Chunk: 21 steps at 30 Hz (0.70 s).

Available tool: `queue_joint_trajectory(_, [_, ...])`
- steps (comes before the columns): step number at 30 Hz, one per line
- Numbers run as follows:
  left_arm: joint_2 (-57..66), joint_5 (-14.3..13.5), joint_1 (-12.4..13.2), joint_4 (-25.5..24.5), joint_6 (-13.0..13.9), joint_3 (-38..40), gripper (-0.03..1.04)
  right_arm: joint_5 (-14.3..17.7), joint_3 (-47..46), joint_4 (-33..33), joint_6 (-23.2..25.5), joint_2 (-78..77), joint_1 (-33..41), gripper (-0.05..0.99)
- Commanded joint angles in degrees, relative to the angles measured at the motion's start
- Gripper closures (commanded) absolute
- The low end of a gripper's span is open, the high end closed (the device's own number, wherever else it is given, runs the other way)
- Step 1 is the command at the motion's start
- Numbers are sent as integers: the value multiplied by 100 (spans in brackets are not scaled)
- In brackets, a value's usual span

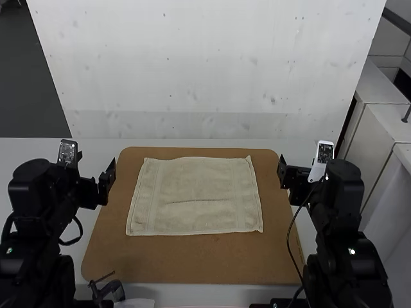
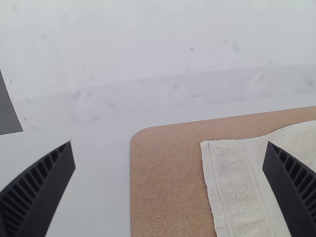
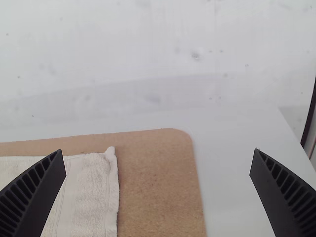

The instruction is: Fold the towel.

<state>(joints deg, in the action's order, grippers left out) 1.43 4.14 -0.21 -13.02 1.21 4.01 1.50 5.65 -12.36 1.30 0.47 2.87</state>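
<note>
The beige towel lies spread on the brown board, with a short crease across its middle and its far right corner slightly raised. My left gripper is held off the towel's left side, open and holding nothing. On the opposite side, my right gripper stands apart from the towel, also open. In the left wrist view the towel shows its left part beyond the spread fingers of the left gripper. In the right wrist view the towel's raised corner is visible, and the right gripper has wide-parted fingers.
The brown board extends around the towel on all sides, on a pale table. A white upright panel stands behind the table. At the near left edge is a small black clamp-like object.
</note>
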Motion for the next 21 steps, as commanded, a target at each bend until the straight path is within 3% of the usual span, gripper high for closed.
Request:
queue_joint_trajectory(1, [-117, -300, 21, 159, -33, 12, 4, 158, -11, 225, 90, -38, -33, -3])
queue_joint_trajectory(13, [-117, -326, 21, 159, -33, 12, 4, 158, -11, 225, 98, -38, -33, -3])
queue_joint_trajectory(16, [-117, -546, 21, 159, -51, 12, 4, 219, -11, 225, 107, -38, -33, -3])
queue_joint_trajectory(21, [-143, -748, 30, 159, -323, 82, 4, 211, 6, 155, 90, -65, -6, -3])
